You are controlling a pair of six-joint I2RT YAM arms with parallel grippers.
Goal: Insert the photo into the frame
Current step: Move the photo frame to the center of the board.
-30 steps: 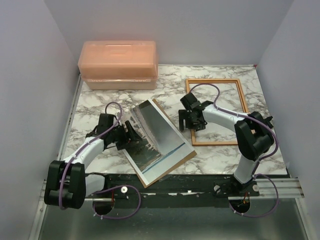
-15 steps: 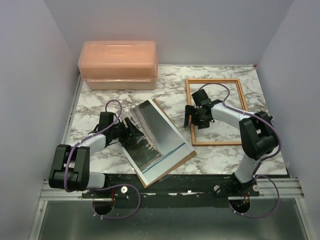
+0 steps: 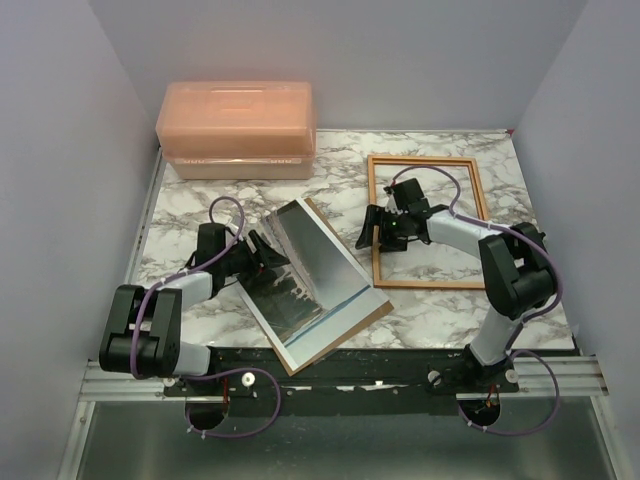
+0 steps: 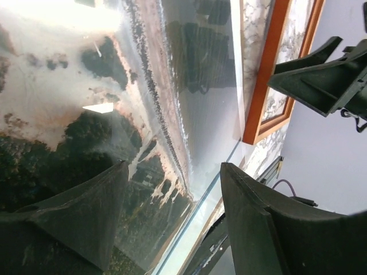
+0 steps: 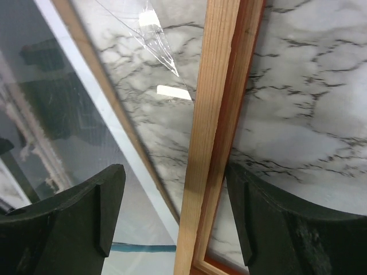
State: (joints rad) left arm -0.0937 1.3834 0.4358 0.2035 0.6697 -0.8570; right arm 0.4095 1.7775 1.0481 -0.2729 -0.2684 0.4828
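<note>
The frame (image 3: 478,225) lies wood-coloured side up at the right of the marble table. My right gripper (image 3: 378,229) stands open astride its left rail (image 5: 213,132), one finger (image 5: 86,220) outside it and the other against its inner edge. The photo (image 3: 312,292), a dark streaky scene with a white and blue edge, lies left of the frame under a shiny clear sheet (image 3: 300,235) and on a brown backing board (image 3: 378,312). My left gripper (image 3: 266,262) is open at the stack's left edge. In its wrist view the fingers (image 4: 86,223) hover over the photo (image 4: 132,103).
A pink lidded box (image 3: 237,128) stands at the back left. Grey walls close in the left, right and back sides. A black metal rail (image 3: 350,372) runs along the near table edge, just below the photo stack's corner.
My right gripper has shifted left and farther back along the frame's left rail, and the frame has slid slightly left. My left gripper has edged toward the stack and narrowed a little.
</note>
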